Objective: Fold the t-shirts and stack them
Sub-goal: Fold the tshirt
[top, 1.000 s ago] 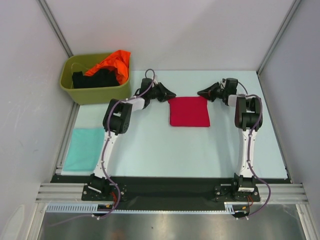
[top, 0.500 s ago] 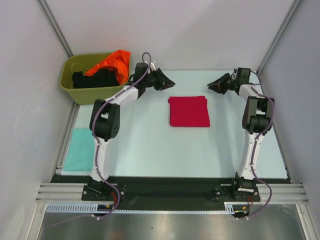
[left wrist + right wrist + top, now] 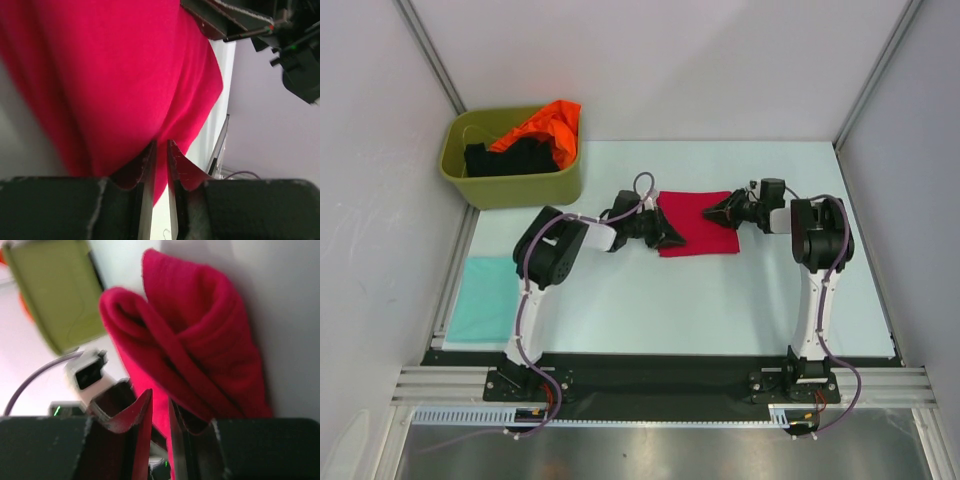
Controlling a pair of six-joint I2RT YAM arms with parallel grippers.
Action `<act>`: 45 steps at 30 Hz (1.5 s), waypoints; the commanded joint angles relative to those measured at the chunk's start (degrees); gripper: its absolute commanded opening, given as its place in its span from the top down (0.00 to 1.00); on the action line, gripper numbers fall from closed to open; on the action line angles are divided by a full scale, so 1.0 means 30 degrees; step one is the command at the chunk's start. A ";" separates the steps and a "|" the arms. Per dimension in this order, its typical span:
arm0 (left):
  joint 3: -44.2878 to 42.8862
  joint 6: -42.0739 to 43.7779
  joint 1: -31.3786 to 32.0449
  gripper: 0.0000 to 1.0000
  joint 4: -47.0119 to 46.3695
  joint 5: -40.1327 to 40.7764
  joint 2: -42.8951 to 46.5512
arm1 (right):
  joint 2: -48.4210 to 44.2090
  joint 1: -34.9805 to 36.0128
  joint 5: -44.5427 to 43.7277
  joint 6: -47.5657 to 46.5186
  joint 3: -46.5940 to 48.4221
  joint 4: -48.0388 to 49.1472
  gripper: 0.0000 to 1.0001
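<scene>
Top external view: the crimson t-shirt [image 3: 705, 238], folded to a rectangle, lies flat near the middle of the pale table [image 3: 650, 300], towards its far side. The left gripper [image 3: 670, 237] meets the shirt's near-left edge and the right gripper [image 3: 712, 212] reaches onto its far-right part. In the left wrist view the fingers of the left gripper [image 3: 161, 150] are drawn almost together, with the red cloth [image 3: 115, 75] showing behind the slit. In the right wrist view the right gripper [image 3: 159, 407] is likewise nearly closed, with a bulging fold of the shirt [image 3: 200, 350] beyond it. Well apart, a teal t-shirt [image 3: 485, 298] lies folded at the table's left edge. The olive tub [image 3: 520, 187] at the far-left corner holds an orange t-shirt [image 3: 550, 122] and a black t-shirt [image 3: 510, 158].
</scene>
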State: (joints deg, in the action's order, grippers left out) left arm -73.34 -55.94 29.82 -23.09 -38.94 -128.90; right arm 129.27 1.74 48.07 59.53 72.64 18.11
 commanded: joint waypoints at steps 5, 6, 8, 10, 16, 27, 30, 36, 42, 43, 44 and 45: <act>0.1420 0.3906 -0.1972 0.77 0.0983 -0.0440 0.2413 | 0.0007 -0.2042 0.0324 -0.1787 0.1241 -0.1238 0.75; 0.1304 0.4346 -0.2002 0.76 0.2351 -0.0410 0.2913 | -0.0285 -0.2073 0.0236 -0.3246 0.1738 -0.2537 0.75; 0.0982 0.4993 -0.1915 0.75 0.3212 -0.0641 0.4145 | -0.1135 -0.2103 0.0060 -0.4224 0.3030 -0.5055 0.75; 0.1242 0.4531 -0.1768 0.75 0.3421 -0.0789 0.5080 | -0.2157 -0.1957 -0.0058 -0.4462 0.3266 -0.5536 0.75; 0.2705 0.2104 -0.0831 0.74 0.0614 -0.0644 0.5585 | -0.4387 -0.0029 -0.0556 -0.3383 0.1894 -0.5278 0.74; 0.2680 0.1214 -0.0888 0.78 -0.1946 0.0088 0.1426 | -0.4244 0.0829 -0.0499 -0.2614 -0.5426 -0.0324 0.74; 0.2912 0.2093 -0.0976 0.78 -0.1096 0.0001 0.1424 | -0.4650 -0.0312 -0.0381 -0.3199 -0.6661 0.0058 0.75; 0.3997 0.4085 -0.1093 0.78 0.1537 -0.0058 0.3881 | -0.6936 -0.2685 -0.0233 -0.5716 -0.6639 -0.3626 0.74; 0.1835 0.4440 -0.1210 0.75 0.3478 0.0352 0.4942 | -0.6882 -0.2718 -0.0557 -0.5903 -0.3679 -0.5279 0.72; 0.0583 0.4294 -0.1240 0.74 0.3479 0.0323 0.4592 | -0.6590 -0.2544 -0.0527 -0.4882 -0.3416 -0.4259 0.72; -0.0126 0.4118 -0.1240 0.74 0.3479 0.0265 0.4182 | -0.5949 -0.2368 -0.0556 -0.4321 -0.3123 -0.3814 0.72; -0.0829 0.3855 -0.1298 0.74 0.3305 0.0091 0.3105 | -0.5537 -0.2192 -0.0643 -0.3967 -0.2453 -0.3433 0.72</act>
State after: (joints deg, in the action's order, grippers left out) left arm -68.49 -45.41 26.59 -12.99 -38.87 -117.45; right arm 110.21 -6.44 46.81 44.45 60.93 4.78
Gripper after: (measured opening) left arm 0.255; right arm 0.277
